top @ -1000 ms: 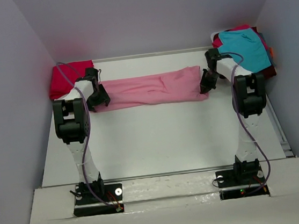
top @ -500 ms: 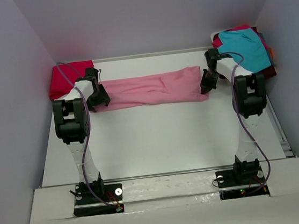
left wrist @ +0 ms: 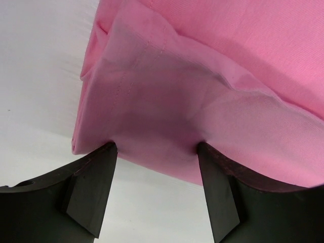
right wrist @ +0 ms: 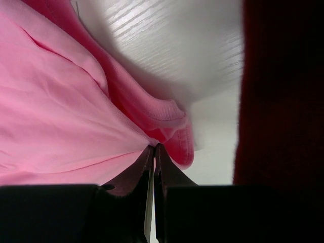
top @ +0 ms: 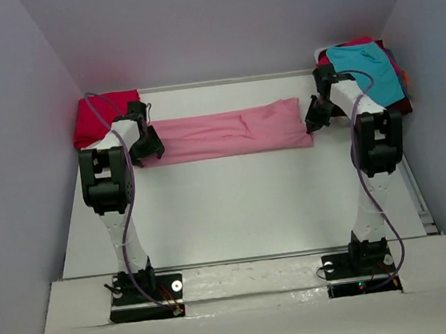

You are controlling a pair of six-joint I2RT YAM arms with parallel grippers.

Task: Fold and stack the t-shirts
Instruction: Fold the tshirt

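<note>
Bases of both arms sit bolted at the near edge of the white desk (top: 235,206), and the arms reach away from them toward the far half.

The light pink t-shirt (top: 227,133) lies there on the desk, folded into a long, narrow band. It runs left to right between the two pincers.

The left pincer (top: 152,145) is at the band's left end. In the left wrist view its fingers (left wrist: 91,187) stand wide apart, and the hemmed edge of the pink cloth lies between them unclamped – the fabric rests flat on the desk with a soft ridge across it.

The right pincer (top: 313,120) is at the band's right end. In the right wrist view its fingers (right wrist: 136,177) are pressed together on a pinch of the pink cloth, with creases fanning out from the tips. A ribbed hem curls just beyond the tips on the desk, and dark maroon cloth (right wrist: 278,101) fills the right side of that view.

Farther back, in the far left corner, a crimson red t-shirt (top: 98,117) lies folded against the wall – just behind the left pincer and apart from the pink band.

In the far right corner sits a loose pile of tees just beside the right arm. A teal t-shirt (top: 365,74) is on top, and red cloth shows behind it.
</note>
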